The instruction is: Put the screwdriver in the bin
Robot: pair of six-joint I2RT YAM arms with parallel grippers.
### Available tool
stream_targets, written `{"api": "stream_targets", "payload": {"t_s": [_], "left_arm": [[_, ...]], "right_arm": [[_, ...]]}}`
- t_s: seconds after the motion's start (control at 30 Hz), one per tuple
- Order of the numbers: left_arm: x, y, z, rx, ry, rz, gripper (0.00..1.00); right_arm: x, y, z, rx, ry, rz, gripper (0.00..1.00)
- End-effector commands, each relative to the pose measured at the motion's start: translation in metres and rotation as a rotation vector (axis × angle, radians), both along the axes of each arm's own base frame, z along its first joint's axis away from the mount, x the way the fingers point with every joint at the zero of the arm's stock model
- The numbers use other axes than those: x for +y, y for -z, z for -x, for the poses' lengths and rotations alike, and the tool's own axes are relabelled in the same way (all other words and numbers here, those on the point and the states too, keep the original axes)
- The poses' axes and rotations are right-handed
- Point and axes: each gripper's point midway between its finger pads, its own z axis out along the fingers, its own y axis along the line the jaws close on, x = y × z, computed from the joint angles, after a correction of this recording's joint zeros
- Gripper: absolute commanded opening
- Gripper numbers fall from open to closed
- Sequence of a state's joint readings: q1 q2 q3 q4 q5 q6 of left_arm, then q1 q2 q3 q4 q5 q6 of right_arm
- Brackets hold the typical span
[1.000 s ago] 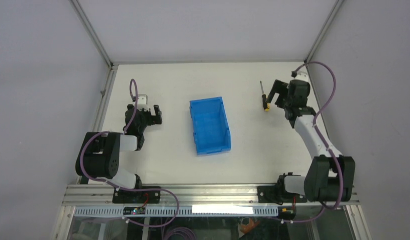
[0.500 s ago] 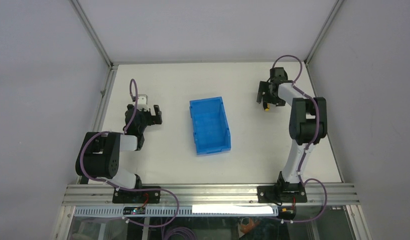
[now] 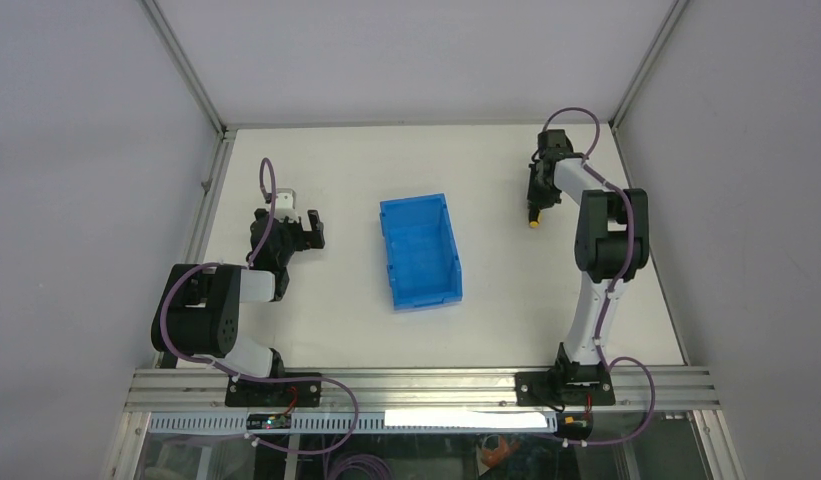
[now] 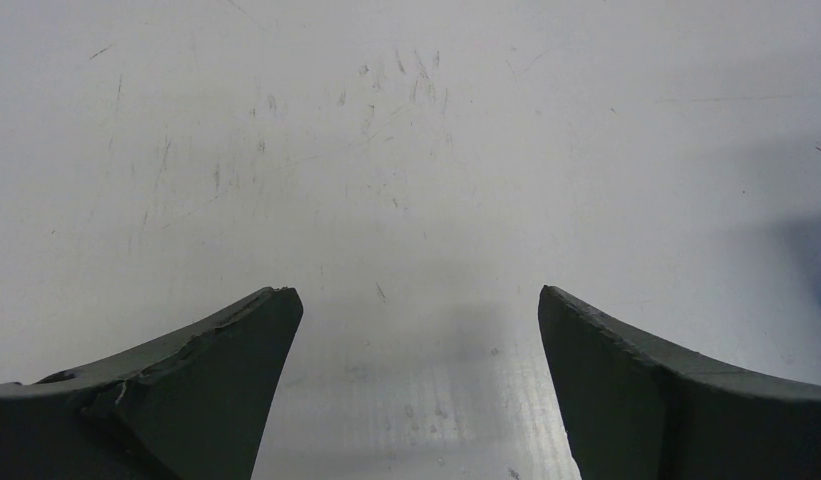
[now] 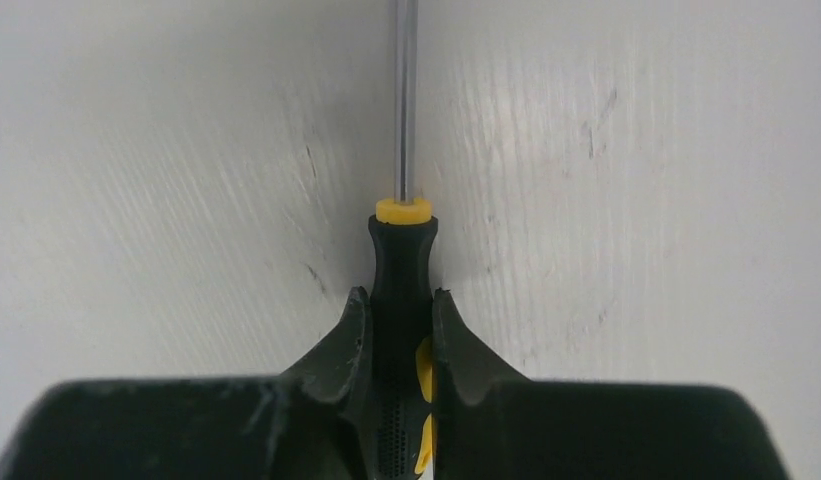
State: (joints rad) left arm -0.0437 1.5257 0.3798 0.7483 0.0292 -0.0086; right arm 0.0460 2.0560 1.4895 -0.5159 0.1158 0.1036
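Note:
The screwdriver (image 5: 401, 250) lies on the white table at the far right, its thin shaft pointing away from the wrist camera. My right gripper (image 5: 401, 296) is shut on its black-and-yellow handle, one finger on each side. From above, the right gripper (image 3: 537, 190) covers most of the tool and only the yellow handle end (image 3: 533, 222) shows. The blue bin (image 3: 412, 202) stands empty at the table's middle, to the left of the screwdriver. My left gripper (image 3: 302, 231) rests open at the left, its fingers (image 4: 236, 340) wide apart over bare table.
Metal frame posts and grey walls close in the table on the left, right and back. The right arm stands folded high near the right wall, with its purple cable looping above the wrist.
The right arm swung left and down over the screwdriver, and its jaws went from wide open to shut on the handle. The left arm and the bin stayed still.

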Motion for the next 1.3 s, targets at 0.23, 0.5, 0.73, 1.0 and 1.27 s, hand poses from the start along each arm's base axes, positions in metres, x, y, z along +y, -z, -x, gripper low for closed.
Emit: {"api": "stream_targets", "payload": {"t_s": [0.23, 0.5, 0.73, 1.0, 1.27], "left_arm": [[0.0, -0.021, -0.009, -0.074, 0.007, 0.009, 0.99], [-0.001, -0.02, -0.008, -0.073, 0.008, 0.01, 0.99], [-0.001, -0.02, -0.008, -0.073, 0.008, 0.01, 0.99], [0.0, -0.021, -0.008, -0.074, 0.006, 0.01, 0.99], [0.0, -0.021, -0.008, -0.074, 0.008, 0.01, 0.99]], "right_arm": [[0.071, -0.132, 0.098, -0.089, -0.064, -0.163, 0.0], [0.191, -0.164, 0.187, -0.164, -0.268, -0.273, 0.0], [0.274, -0.141, 0.213, -0.174, -0.446, -0.247, 0.02], [0.301, -0.082, 0.2, -0.137, -0.553, -0.116, 0.12], [0.303, -0.055, 0.193, -0.127, -0.572, -0.062, 0.4]]}}
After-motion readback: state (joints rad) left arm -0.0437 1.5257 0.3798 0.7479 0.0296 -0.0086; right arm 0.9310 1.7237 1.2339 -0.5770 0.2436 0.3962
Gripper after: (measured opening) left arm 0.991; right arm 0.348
